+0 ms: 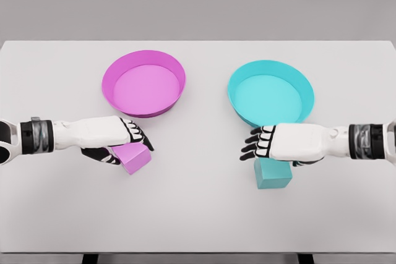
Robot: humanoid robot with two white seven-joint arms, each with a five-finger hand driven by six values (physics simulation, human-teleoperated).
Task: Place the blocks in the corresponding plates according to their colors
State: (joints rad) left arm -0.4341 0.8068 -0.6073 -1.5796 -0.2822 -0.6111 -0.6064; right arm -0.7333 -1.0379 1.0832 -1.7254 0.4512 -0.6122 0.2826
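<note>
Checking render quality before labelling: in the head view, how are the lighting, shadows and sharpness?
Head view: even, diffuse light with no glare on the white table; faint soft shadows beside the pink block and teal block; both plates' inner walls shade darker; edges look slightly soft throughout, with no motion blur or visible distortion.

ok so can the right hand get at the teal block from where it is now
Probably yes. The right hand hangs right over the teal block, fingers spread, with nothing between them. The teal plate sits behind, apart from the block, so it should not get in the way.
</note>
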